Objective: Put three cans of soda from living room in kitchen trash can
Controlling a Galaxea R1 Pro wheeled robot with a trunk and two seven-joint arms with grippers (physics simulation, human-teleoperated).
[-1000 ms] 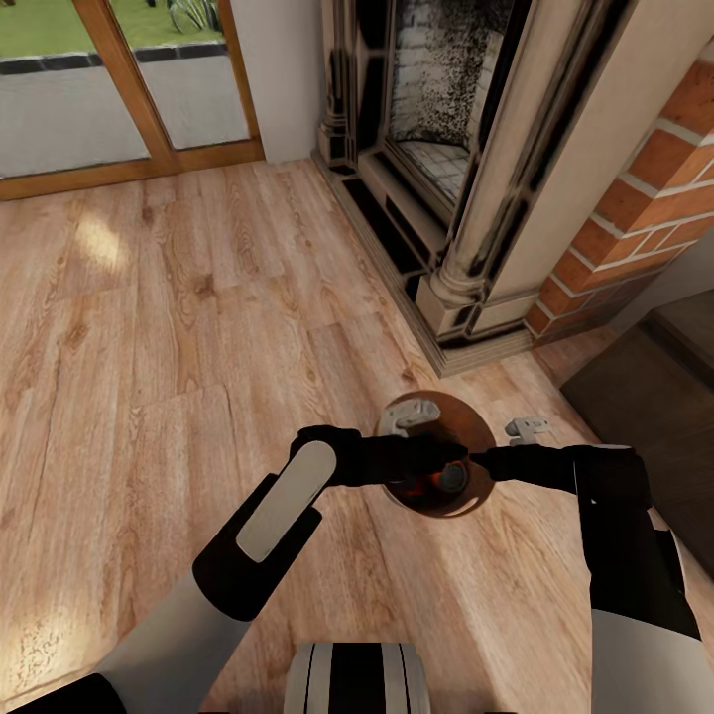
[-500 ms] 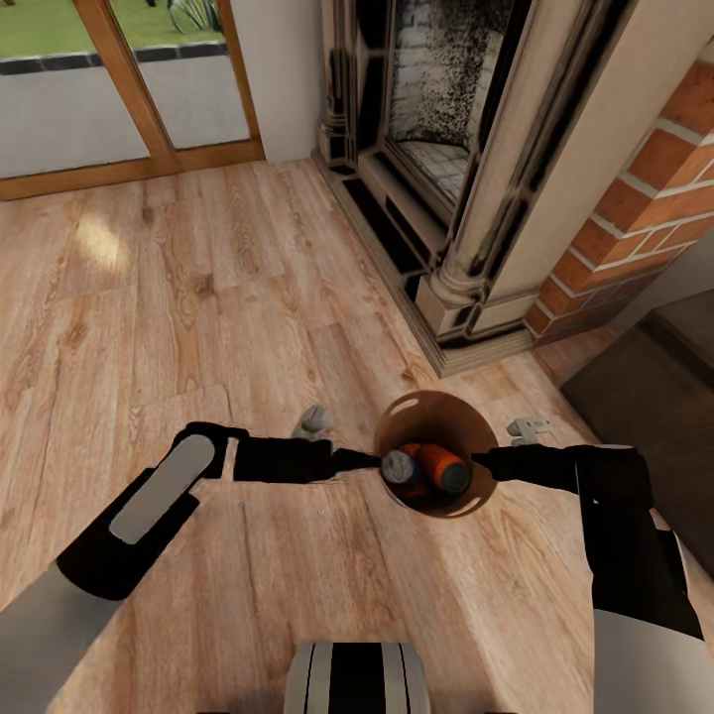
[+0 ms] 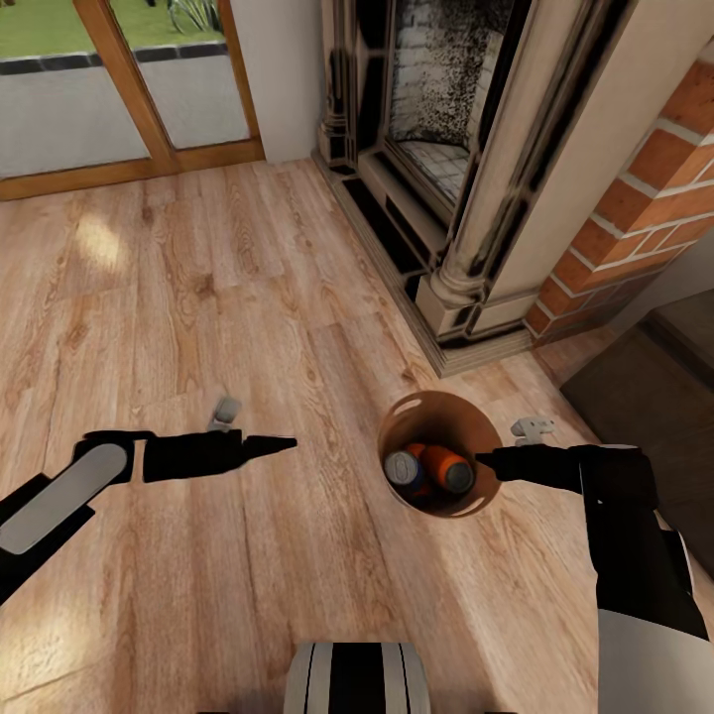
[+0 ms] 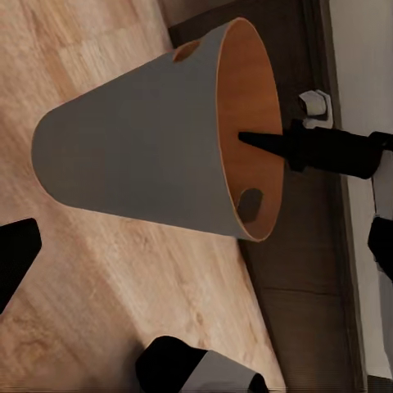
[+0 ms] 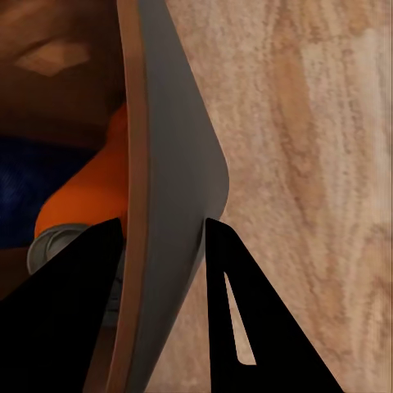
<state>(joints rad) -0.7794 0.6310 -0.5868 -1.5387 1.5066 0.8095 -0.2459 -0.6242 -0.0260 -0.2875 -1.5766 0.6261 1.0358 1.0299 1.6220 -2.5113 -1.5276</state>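
The tash can (image 3: 466, 508), grey outside and copper inside, stands on the wood floor in front of me. Inside it lie a dark blue can of soda (image 3: 402, 468) and an orange can of soda (image 3: 448, 469), with more orange showing under them. My right gripper (image 3: 491, 459) is shut on the bin's rim. In the right wrist view the rim wall (image 5: 168, 205) sits between the two fingers, with the orange can (image 5: 86, 201) just inside. My left gripper (image 3: 283, 443) hangs open over bare floor, well to the left of the bin. The left wrist view looks at the bin's grey side (image 4: 139, 155).
A stone fireplace (image 3: 466, 149) with a red-brick side (image 3: 635, 198) rises just beyond the bin. A dark bench (image 3: 645, 387) sits at the right. A wood-framed glass door (image 3: 99, 89) is at the far left. Wood floor stretches to the left and front.
My left arm has swung left, from above the bin out over the floor. The cans inside now show uncovered. The right gripper and the bin have stayed put.
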